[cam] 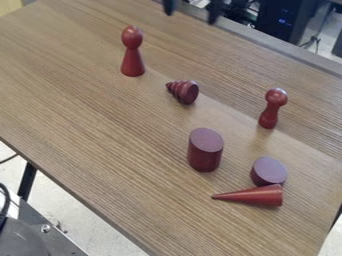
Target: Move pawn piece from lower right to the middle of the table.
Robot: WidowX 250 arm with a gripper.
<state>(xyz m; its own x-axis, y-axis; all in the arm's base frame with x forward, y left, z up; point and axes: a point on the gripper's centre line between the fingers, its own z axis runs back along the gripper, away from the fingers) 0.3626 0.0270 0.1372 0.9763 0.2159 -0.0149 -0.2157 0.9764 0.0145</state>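
Note:
The gripper point(192, 8) is at the top edge, its two dark fingertips spread apart, beyond the pieces and touching none of them. On the right side of the wooden table point(80, 107) a small dark-red pawn point(271, 109) with a round head and narrow waist stands upright. A taller red pawn-shaped piece point(132, 54), with a round head on a flared body, stands upright at the upper left.
A ridged cone point(184, 92) lies near the upper middle. Below it stands a tall cylinder point(205, 150). Toward the lower right, a short cylinder point(268, 171) sits just behind a smooth cone point(254, 195) lying on its side.

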